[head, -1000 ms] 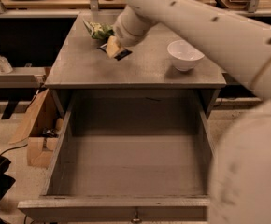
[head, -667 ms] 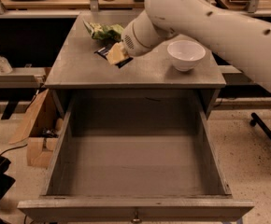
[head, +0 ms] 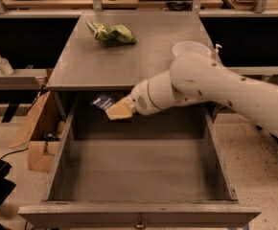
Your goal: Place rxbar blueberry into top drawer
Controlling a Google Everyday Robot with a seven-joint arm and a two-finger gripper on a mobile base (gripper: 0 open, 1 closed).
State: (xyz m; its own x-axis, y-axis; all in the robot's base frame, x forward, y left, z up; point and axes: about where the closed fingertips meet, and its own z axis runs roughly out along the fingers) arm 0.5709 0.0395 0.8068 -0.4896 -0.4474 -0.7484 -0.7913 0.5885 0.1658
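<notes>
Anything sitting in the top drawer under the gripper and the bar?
No. In the camera view the gripper holds the rxbar blueberry over the top drawer; the floor beneath is bare.

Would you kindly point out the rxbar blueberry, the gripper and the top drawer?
rxbar blueberry (head: 102,101): camera view, middle of its navy wrapper.
gripper (head: 112,110): camera view, between the tan fingers' tips, over the drawer's back, shut on the rxbar blueberry.
top drawer (head: 129,213): camera view, its front rim.

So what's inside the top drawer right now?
Nothing lies on the visible floor of the top drawer. The gripper holds the rxbar blueberry in the air over its back left part. The arm covers the back right corner, so that part cannot be checked.
</notes>
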